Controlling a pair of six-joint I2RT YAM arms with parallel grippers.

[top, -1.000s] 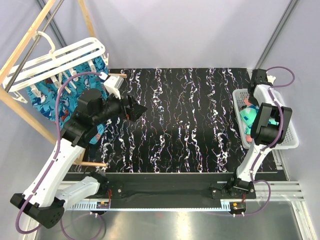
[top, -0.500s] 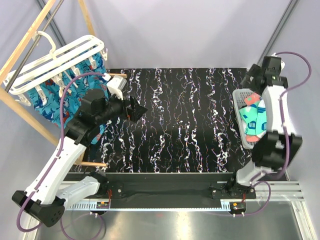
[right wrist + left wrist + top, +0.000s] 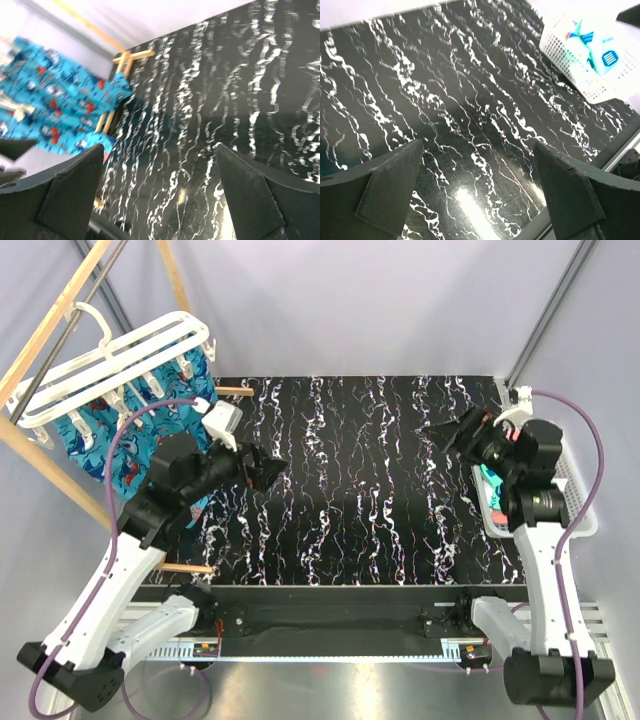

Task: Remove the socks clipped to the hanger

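The white hanger (image 3: 120, 358) hangs at the back left, with blue patterned socks (image 3: 95, 435) clipped under its bars. My left gripper (image 3: 270, 472) hovers over the black marbled table to the right of those socks, open and empty; in the left wrist view (image 3: 480, 195) only tabletop shows between the fingers. My right gripper (image 3: 447, 436) is open and empty beside the basket, pointing left toward the table's middle. The right wrist view (image 3: 160, 190) looks across the table at the blue socks (image 3: 55, 110), blurred.
A white mesh basket (image 3: 578, 512) at the right edge holds mint and coral socks (image 3: 595, 47), partly hidden by my right arm. A wooden pole frame (image 3: 50, 325) carries the hanger; its feet (image 3: 185, 567) lie on the table's left side.
My right arm has lifted out of the basket and swung left over the table, its jaws opening and leaving a sock behind. My left arm shifted slightly.
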